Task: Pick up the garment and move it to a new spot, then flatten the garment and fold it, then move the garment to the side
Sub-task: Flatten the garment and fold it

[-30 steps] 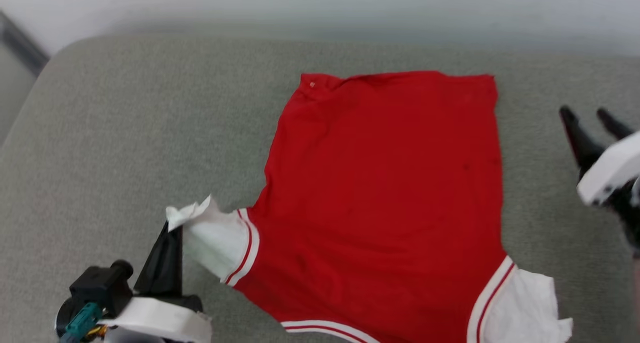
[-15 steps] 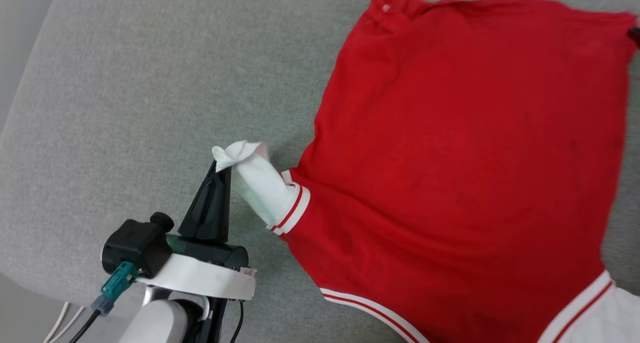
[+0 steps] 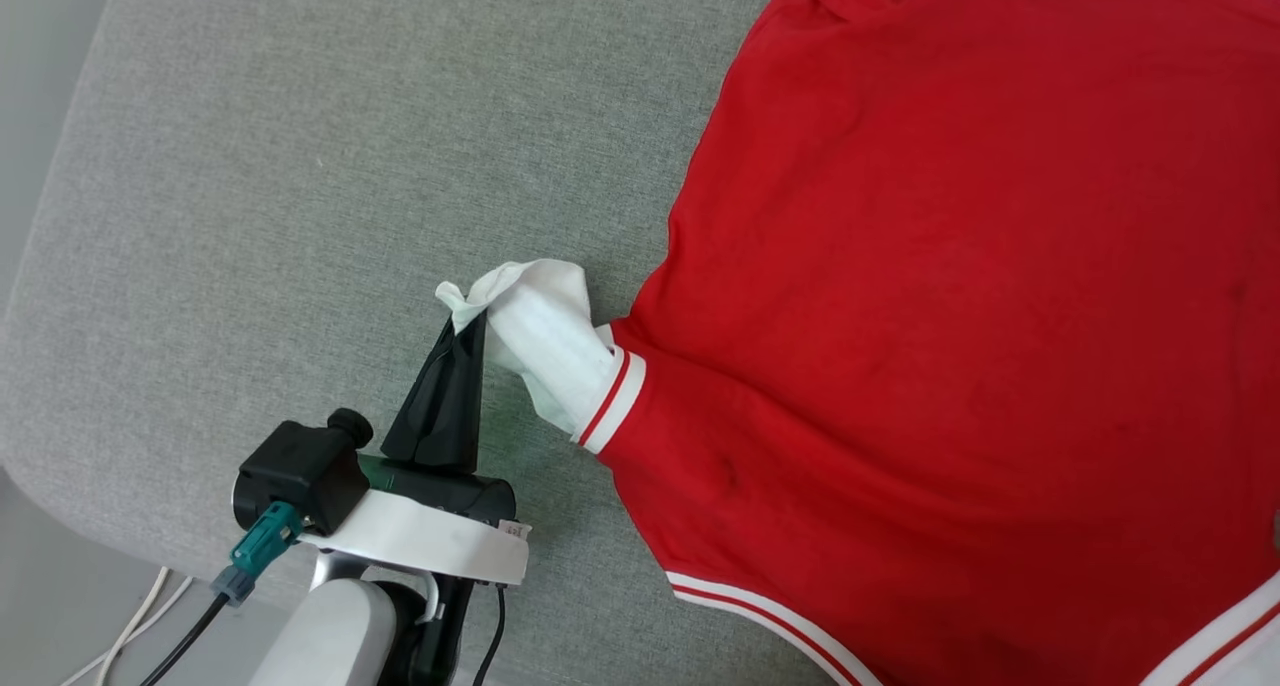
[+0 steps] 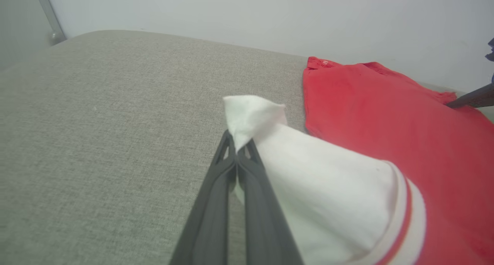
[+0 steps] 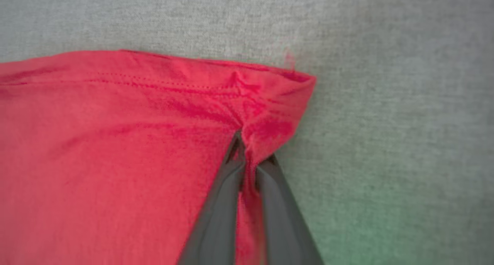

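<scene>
Pinching the white sleeve tip, the left gripper has the shirt lying toward two o'clock, where the right gripper clamps its hem corner.

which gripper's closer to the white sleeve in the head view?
Left. The left gripper is pinched shut on the tip of the white sleeve. The right gripper grips the red hem corner of the garment, across the body from that sleeve.

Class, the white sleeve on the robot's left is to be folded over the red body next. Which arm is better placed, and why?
Probably left: the left claw is shut on that sleeve tip of the garment, beside its red body. The right claw pinches the far red hem corner instead.
</scene>
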Robot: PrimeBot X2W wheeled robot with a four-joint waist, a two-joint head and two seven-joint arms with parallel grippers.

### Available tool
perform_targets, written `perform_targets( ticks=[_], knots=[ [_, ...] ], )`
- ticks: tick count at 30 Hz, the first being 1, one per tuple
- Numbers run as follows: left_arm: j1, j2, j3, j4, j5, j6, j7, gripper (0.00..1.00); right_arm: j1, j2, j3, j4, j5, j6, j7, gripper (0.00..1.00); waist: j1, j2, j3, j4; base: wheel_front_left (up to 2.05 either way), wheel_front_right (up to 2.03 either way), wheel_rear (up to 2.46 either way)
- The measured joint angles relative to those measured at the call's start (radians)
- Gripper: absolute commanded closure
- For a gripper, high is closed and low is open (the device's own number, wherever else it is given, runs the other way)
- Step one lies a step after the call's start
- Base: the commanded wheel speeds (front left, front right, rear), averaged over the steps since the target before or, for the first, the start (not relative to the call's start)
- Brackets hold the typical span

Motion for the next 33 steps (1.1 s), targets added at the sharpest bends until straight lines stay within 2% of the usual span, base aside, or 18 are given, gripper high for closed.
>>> perform_targets(
  ticks=[5,8,11,15,21,25,28,33],
  knots=[
    [0.005,-0.001,0.007,0.028,0.0,-0.005,-0.001,1.0,0.026,0.014,-0.003,0.005,-0.029,0.0,0.013,1.0,0.0001,0.0,-0.049,-0.007,0.0,0.0,0.0],
    [0.026,-0.001,0.012,0.044,-0.003,-0.005,-0.001,1.0,0.069,0.002,0.046,-0.014,-0.038,0.0,0.026,1.0,0.0001,0.0,-0.097,-0.016,0.0,0.0,0.0],
    [0.056,0.007,0.022,0.061,-0.009,0.005,0.0,1.0,0.125,-0.032,0.134,-0.081,-0.027,0.0,0.022,1.0,0.0001,0.0,-0.152,-0.028,0.0,0.0,0.0],
    [0.112,0.038,0.04,0.068,-0.016,0.024,0.018,1.0,0.219,-0.063,0.22,-0.207,0.056,0.0,0.017,1.0,0.0001,0.0,-0.227,-0.059,0.0,0.0,0.0],
    [0.209,0.09,0.074,0.046,-0.025,0.072,0.067,1.0,0.486,-0.118,0.285,-0.422,0.169,0.0,0.061,1.0,0.0001,0.0,-0.331,-0.138,0.0,0.0,0.0],
    [0.275,0.107,0.085,0.011,-0.034,0.1,0.103,1.0,0.727,-0.131,0.283,-0.568,0.207,0.0,0.111,1.0,-0.0001,0.0,-0.393,-0.204,0.0,0.0,0.0],
    [0.305,0.122,0.092,-0.015,-0.04,0.115,0.126,1.0,0.898,-0.124,0.27,-0.657,0.227,0.0,0.136,1.0,0.0,0.0,-0.425,-0.258,0.0,0.0,0.0],
    [0.333,0.14,0.097,-0.039,-0.046,0.128,0.156,1.0,1.131,-0.058,0.249,-0.732,0.243,0.0,0.165,1.0,0.0,0.0,-0.459,-0.337,0.0,0.0,0.0]
  ],
)
